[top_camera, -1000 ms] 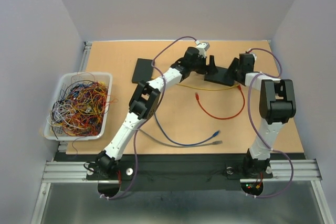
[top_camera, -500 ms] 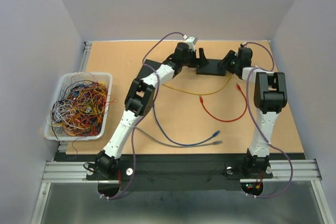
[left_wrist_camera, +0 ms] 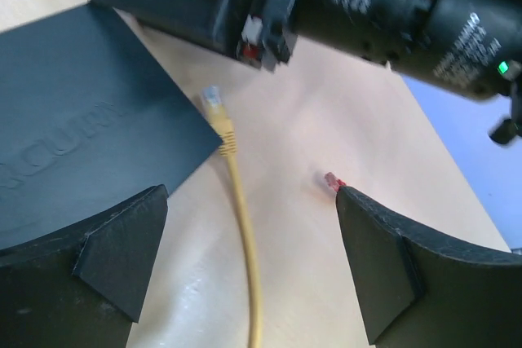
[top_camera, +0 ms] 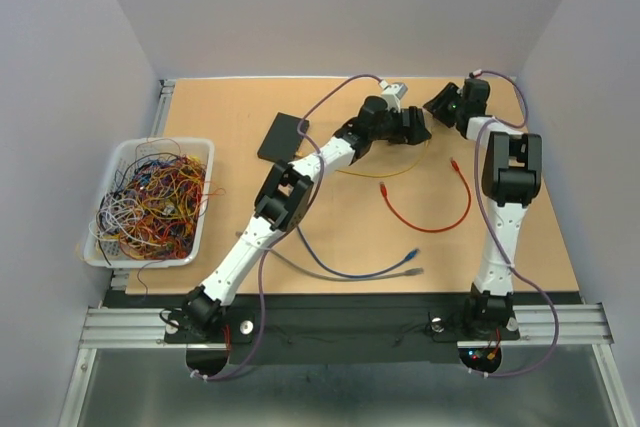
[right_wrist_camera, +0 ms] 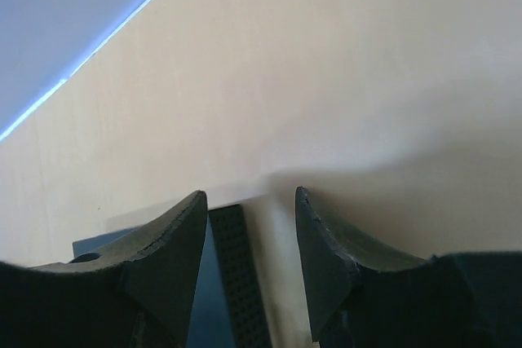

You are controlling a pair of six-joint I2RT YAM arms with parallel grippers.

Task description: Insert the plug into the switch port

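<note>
The dark switch [left_wrist_camera: 81,120] fills the left of the left wrist view; its ports do not show. A yellow cable's clear plug [left_wrist_camera: 214,102] lies on the table by the switch's corner. It sits ahead of my left gripper [left_wrist_camera: 249,193], which is open and empty. The top view shows that gripper [top_camera: 415,127] over the switch. My right gripper [right_wrist_camera: 249,195] straddles the switch's perforated side [right_wrist_camera: 241,283]. Its jaws are apart, with a gap at the right finger. From above it [top_camera: 442,107] is near the far edge. A red plug [left_wrist_camera: 330,179] peeks beside my left gripper's right finger.
A flat black slab [top_camera: 283,137] lies left of the arms. A white bin [top_camera: 160,143] full of tangled wires stands at the table's left. A red cable [top_camera: 430,219], a blue cable [top_camera: 330,269] and a grey cable [top_camera: 400,272] lie nearer the front.
Both grippers and the switch went left and then the left gripper came back right, the right one ending nearer the far edge. The left jaws opened slightly wider. The right jaws narrowed a little.
</note>
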